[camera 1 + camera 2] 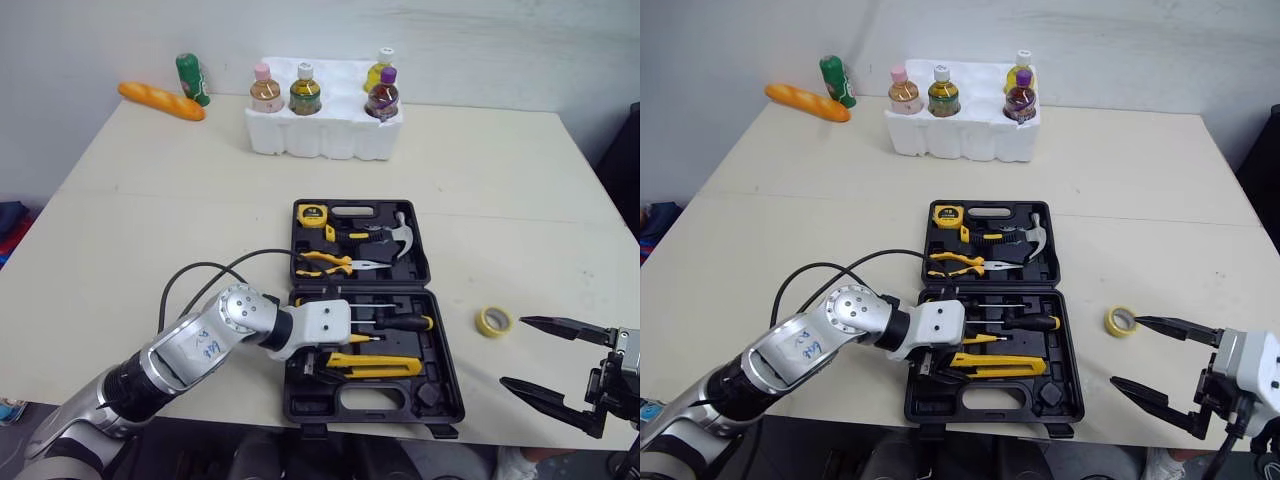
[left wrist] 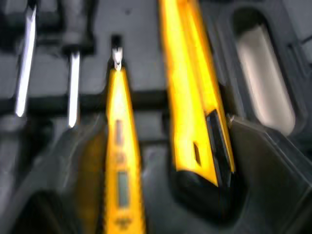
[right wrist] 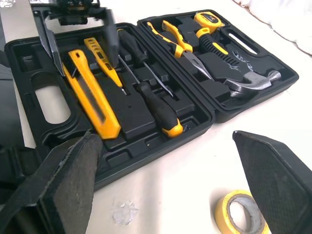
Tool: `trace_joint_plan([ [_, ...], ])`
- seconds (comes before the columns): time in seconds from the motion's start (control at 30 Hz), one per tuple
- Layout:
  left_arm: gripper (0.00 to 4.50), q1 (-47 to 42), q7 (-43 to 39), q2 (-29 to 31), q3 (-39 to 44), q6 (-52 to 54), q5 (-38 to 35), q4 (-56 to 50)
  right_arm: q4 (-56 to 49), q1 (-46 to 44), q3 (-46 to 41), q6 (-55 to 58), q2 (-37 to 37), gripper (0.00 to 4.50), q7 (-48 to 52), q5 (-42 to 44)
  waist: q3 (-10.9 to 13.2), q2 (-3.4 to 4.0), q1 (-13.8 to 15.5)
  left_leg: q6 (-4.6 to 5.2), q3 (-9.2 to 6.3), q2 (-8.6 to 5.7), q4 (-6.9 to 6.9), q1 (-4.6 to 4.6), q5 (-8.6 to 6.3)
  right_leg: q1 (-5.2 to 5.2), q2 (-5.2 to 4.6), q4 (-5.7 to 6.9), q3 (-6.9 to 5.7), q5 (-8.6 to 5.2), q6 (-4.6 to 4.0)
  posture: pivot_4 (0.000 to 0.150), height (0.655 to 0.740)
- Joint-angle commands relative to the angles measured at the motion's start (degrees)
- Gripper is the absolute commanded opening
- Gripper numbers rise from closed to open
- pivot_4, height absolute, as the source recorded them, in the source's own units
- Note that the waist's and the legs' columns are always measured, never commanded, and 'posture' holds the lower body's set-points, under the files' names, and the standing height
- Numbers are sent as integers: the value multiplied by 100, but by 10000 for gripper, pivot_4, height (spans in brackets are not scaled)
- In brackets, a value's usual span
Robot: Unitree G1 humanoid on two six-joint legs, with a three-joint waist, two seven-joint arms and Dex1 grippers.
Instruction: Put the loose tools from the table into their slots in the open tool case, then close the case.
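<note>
The black tool case lies open mid-table. Its far half holds a tape measure, a hammer and pliers. The near half holds a black-handled screwdriver, a yellow tester pen and a yellow utility knife. My left gripper hangs open over the near half's left end, its fingers straddling the ends of the pen and the knife. A yellow tape roll lies loose on the table right of the case. Just near of the roll, my right gripper is open and empty.
A white foam tray with several bottles stands at the back centre. A bread loaf and a green bottle lie at the back left. A black cable loops over the table beside my left arm.
</note>
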Motion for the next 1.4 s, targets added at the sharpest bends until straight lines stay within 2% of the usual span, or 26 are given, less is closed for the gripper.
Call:
trace_joint_plan([
  [0.03,44401,45,-262,-88,46,-212,-82,43,59,13,-70,-126,57,45000,37,9,0,0,4,0,0,0,0,-1,0,-1,0,0,0,-2,-2,1500,7400],
  [0.17,44401,82,-451,-423,512,-574,-466,125,107,3,-21,-187,109,45000,28,-41,0,0,7,-2,2,2,-3,-6,1,-7,2,-3,-1,-5,-5,1500,7400],
  [0.33,44401,238,-890,-679,927,-1626,-732,331,191,-9,43,-280,159,45000,25,-99,0,0,-4,-5,3,1,0,-3,2,-5,2,1,-1,-5,-5,1500,7400],
  [0.43,44401,414,-1181,-932,1349,-2022,-1259,283,282,16,74,-383,211,45000,66,-149,0,0,-5,-7,5,2,0,-1,4,-6,3,5,0,-5,-5,1500,7400],
  [0.5,44401,466,-1421,-1009,1311,-2323,-1293,302,345,24,24,-470,231,45000,99,-156,0,0,-1,-7,3,2,1,-1,4,-4,3,6,-2,-5,-5,1500,7400],
  [0.53,38943,489,-1506,-1034,1275,-2427,-1293,318,364,23,-4,-501,239,45000,104,-151,0,0,-1,-7,3,1,1,-1,4,-4,3,6,-2,-5,-5,1500,7400],
  [0.57,36576,514,-1585,-1021,1127,-2655,-1106,396,372,49,-47,-531,239,45000,129,-138,0,0,-1,-7,3,0,1,0,4,-3,3,6,-1,-5,-4,1500,7400],
  [0.6,32048,534,-1629,-1015,959,-2886,-864,511,386,76,-81,-555,240,45000,146,-131,0,0,-1,-7,4,-1,1,0,4,-4,3,5,-1,-5,-4,1500,7400],
  [0.7,19723,580,-1456,-1121,640,-3310,-277,856,436,144,-88,-656,262,45000,198,-167,0,0,1,-6,3,-5,1,2,4,-2,2,3,1,-4,-4,1500,7400],
  [0.83,1664,608,-1338,-1251,512,-3536,64,1095,444,175,-24,-721,264,45000,198,-181,0,0,-3,-4,4,-4,1,0,3,-3,1,3,2,-4,-3,1500,7400],
  [0.87,332,608,-1328,-1277,505,-3583,107,1135,447,182,-2,-730,252,45000,208,-184,0,0,-9,-4,4,-3,1,0,3,-3,1,3,2,-4,-3,1500,7400],
  [1.07,332,606,-1442,-1342,415,-3735,225,1341,500,157,63,-772,273,45000,189,-226,0,0,-3,-4,3,1,-1,1,3,-3,3,5,1,-4,-4,1500,7400],
  [1.33,332,607,-1141,-1389,106,-3897,1116,2019,431,243,72,-784,374,45000,161,-238,-1,1,0,-4,3,0,-1,1,2,-4,2,5,1,-4,-4,1500,7400],
  [1.4,332,618,-1090,-1382,27,-3569,1269,2128,384,330,32,-778,399,45000,174,-208,-1,1,-1,-3,3,-1,-1,4,2,0,-1,4,2,-4,-4,1500,7400],
])
